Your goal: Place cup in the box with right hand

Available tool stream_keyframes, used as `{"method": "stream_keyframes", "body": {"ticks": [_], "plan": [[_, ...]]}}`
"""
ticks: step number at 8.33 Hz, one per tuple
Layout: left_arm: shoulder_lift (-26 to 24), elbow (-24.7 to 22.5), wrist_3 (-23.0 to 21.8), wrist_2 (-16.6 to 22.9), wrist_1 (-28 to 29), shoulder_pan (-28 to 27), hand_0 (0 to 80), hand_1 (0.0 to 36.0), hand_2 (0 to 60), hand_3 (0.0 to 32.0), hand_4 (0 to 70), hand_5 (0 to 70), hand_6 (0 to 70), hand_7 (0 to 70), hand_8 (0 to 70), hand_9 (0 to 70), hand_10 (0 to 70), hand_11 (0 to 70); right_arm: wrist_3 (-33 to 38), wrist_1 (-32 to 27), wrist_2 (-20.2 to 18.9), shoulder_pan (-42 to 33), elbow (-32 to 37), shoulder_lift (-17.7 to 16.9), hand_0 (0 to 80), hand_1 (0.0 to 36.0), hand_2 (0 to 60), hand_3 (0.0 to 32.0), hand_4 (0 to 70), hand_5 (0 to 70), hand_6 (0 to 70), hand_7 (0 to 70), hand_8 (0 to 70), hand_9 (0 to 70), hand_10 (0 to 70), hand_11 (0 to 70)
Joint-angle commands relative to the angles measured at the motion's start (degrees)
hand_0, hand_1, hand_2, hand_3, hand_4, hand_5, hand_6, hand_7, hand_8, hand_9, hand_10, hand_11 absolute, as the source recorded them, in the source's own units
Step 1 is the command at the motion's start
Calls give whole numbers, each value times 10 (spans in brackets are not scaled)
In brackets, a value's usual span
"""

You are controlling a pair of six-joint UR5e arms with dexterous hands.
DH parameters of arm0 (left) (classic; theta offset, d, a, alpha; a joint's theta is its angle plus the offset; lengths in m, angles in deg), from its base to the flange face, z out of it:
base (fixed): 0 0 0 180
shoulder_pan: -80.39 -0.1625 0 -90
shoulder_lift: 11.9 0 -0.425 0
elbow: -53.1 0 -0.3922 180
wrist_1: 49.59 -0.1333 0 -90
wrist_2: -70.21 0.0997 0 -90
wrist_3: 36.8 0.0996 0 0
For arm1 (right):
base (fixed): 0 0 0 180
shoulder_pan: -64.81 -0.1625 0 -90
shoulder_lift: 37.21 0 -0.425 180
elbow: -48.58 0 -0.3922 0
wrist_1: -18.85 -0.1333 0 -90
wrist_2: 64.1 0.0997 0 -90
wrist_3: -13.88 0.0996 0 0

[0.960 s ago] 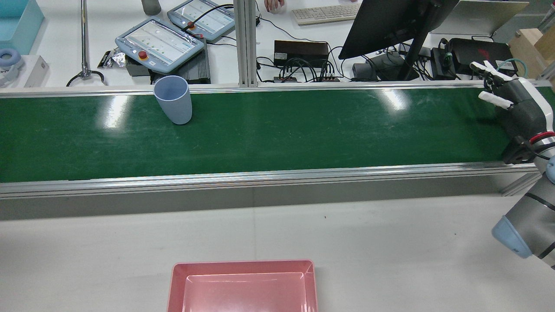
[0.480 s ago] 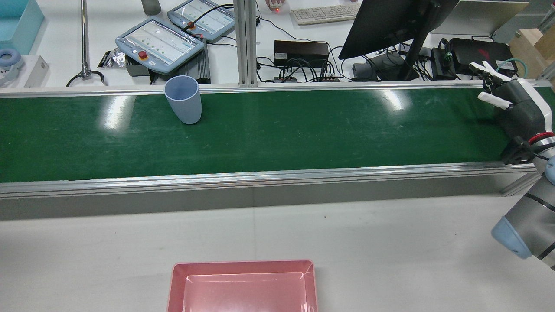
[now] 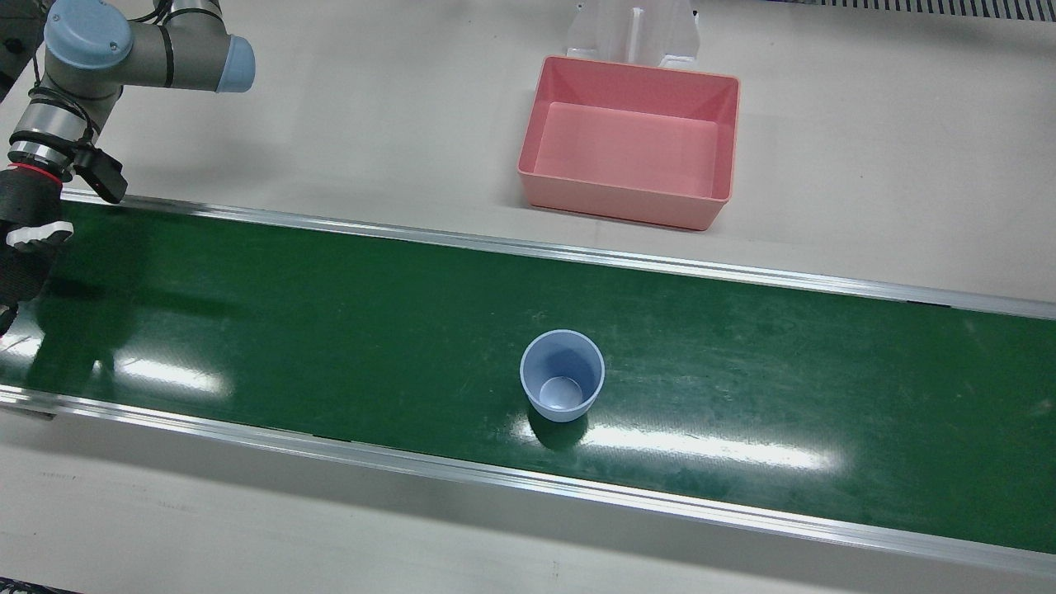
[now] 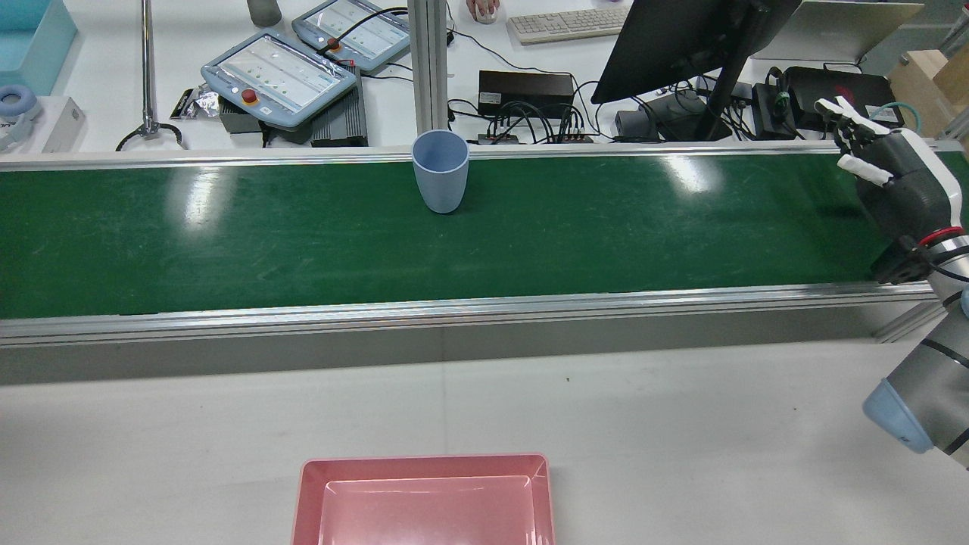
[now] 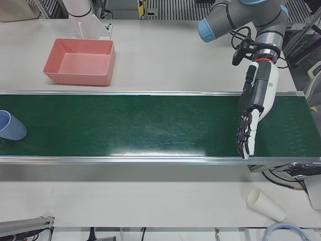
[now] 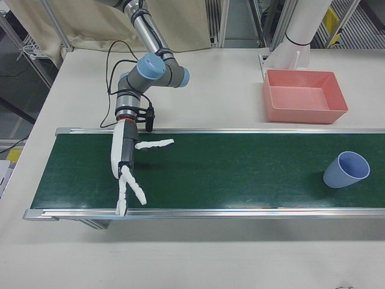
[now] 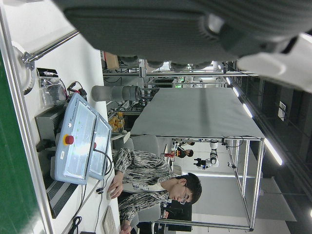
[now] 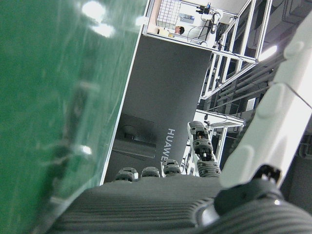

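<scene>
Cup (image 4: pixel 440 182), one only, upright on the far side of the belt (image 4: pixel 227 242); rear view has it further right than a second ago, nearing the empty, splayed right hand (image 4: pixel 886 178). Front view: one pink box (image 3: pixel 631 153), empty. Left-front view: right hand (image 5: pixel 253 113) splayed, empty.

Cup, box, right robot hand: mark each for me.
cup (image 3: pixel 562 375), front view, on its inner wall.
box (image 3: pixel 635 82), front view, on its far inner wall.
right robot hand (image 6: pixel 125 162), right-front view, on the palm over the belt.
</scene>
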State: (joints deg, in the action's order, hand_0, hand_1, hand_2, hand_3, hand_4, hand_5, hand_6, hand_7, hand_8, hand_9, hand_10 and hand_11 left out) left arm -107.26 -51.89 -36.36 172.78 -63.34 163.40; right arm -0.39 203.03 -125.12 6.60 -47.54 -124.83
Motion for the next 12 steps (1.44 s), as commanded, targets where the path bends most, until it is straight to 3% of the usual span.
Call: {"method": "stream_keyframes", "body": {"ticks": [1, 3, 8, 12], "plan": [[0, 0, 0, 0, 0, 0, 0, 0, 0, 0, 0, 0, 0, 0, 0, 0, 0, 0, -1, -1, -20, -3, -1, 0, 459, 139, 62, 0, 0, 46, 26, 35, 0, 1, 21, 48], [0, 0, 0, 0, 0, 0, 0, 0, 0, 0, 0, 0, 0, 0, 0, 0, 0, 0, -5, -1, -50, -26, -2, 0, 432, 116, 65, 0, 0, 39, 24, 38, 0, 1, 19, 42], [0, 0, 0, 0, 0, 0, 0, 0, 0, 0, 0, 0, 0, 0, 0, 0, 0, 0, -17, -1, -51, -5, -5, 1, 439, 121, 65, 0, 0, 41, 23, 39, 4, 2, 13, 33], [0, 0, -1, 0, 0, 0, 0, 0, 0, 0, 0, 0, 0, 0, 0, 0, 0, 0, -17, -1, -51, -2, -5, 2, 413, 104, 66, 0, 0, 36, 25, 42, 9, 3, 10, 27]]}}
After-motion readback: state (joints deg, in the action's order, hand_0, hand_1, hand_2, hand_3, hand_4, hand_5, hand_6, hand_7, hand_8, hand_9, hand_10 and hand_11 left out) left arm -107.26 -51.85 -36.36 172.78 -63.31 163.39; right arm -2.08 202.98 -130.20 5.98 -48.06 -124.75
